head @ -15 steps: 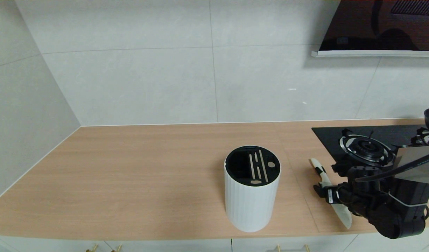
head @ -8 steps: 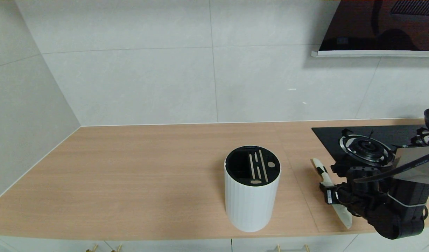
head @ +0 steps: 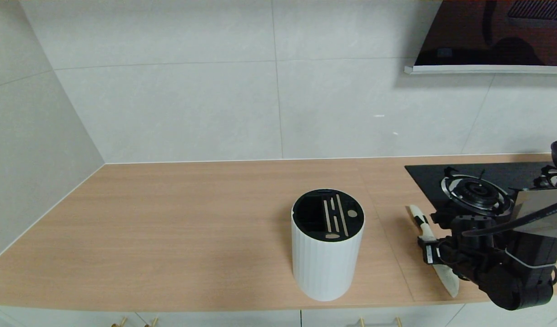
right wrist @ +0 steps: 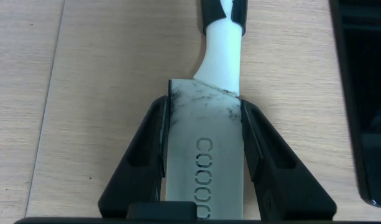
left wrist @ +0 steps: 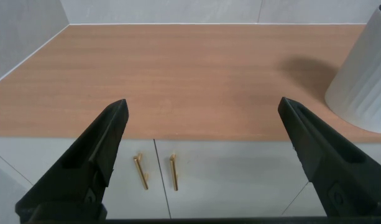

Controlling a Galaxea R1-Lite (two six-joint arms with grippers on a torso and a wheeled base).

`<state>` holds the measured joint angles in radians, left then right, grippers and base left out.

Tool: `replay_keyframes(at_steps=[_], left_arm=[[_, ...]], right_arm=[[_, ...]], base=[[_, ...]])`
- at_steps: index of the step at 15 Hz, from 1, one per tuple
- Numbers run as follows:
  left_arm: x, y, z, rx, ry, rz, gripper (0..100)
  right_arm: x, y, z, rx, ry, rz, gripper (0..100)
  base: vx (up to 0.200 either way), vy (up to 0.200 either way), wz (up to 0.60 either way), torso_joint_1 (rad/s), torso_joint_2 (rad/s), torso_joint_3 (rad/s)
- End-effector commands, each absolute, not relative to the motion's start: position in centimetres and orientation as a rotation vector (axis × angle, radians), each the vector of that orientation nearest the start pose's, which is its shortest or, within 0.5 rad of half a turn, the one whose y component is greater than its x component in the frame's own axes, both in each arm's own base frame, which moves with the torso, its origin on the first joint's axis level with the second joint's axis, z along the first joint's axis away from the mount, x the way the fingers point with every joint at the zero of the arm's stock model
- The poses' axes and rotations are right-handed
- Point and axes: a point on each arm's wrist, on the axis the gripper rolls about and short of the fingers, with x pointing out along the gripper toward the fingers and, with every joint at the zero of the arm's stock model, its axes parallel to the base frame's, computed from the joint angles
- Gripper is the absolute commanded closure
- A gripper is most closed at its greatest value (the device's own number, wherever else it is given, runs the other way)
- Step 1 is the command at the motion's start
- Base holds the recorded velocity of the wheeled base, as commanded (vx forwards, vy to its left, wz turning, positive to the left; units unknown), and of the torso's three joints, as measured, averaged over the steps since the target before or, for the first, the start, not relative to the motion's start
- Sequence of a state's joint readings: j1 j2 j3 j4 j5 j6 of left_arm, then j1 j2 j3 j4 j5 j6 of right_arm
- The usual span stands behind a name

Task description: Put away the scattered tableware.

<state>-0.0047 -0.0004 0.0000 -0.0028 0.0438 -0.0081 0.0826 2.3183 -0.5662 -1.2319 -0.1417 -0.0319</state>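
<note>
A knife (head: 418, 219) with a pale handle and a whitish blade lies flat on the wooden counter, to the right of the white ribbed knife holder (head: 327, 247). The holder's black top has several slots. My right gripper (head: 430, 254) is low over the knife, its two fingers pressed against both edges of the blade. In the right wrist view the knife (right wrist: 222, 50) runs between the black fingers (right wrist: 146, 155) of the right gripper (right wrist: 206, 111). My left gripper (left wrist: 202, 162) hangs open in front of the counter edge, holding nothing, with the holder (left wrist: 364, 81) off to one side.
A black gas stove (head: 476, 188) sits on the counter just right of the knife, with a range hood (head: 492, 36) above it. The counter (head: 192, 218) left of the holder is bare wood up to the tiled corner. Cabinet doors with brass handles (left wrist: 140, 171) lie below the front edge.
The right gripper has closed on the knife, and the knife's handle end has swung a little right. The holder has stayed put.
</note>
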Motion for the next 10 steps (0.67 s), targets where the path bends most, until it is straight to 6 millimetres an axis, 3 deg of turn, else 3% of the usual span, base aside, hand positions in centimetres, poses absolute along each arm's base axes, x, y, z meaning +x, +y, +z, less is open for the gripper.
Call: replay_keyframes(at_steps=[1,5,10], left_arm=[[-2.3,0.1,7.6,-0.009,-0.003,0.04,0],[-2.3,0.1,7.6,-0.011,-0.003,0.04,0],[-2.3,0.1,8.0,-0.023,-0.036,0.053,0]], right_arm=[[33.0,2.4,0.3,-0.085,0.472,-0.053,100],[31.4,2.6,4.7,-0.06,0.365,-0.047,100],[28.2,4.5,11.3,-0.058,0.241,0.016,100]], base=[[0.0,0.0,0.0,0.0,0.0,0.0],[0.0,0.0,0.0,0.0,0.0,0.0],[0.0,0.0,0.0,0.0,0.0,0.0]])
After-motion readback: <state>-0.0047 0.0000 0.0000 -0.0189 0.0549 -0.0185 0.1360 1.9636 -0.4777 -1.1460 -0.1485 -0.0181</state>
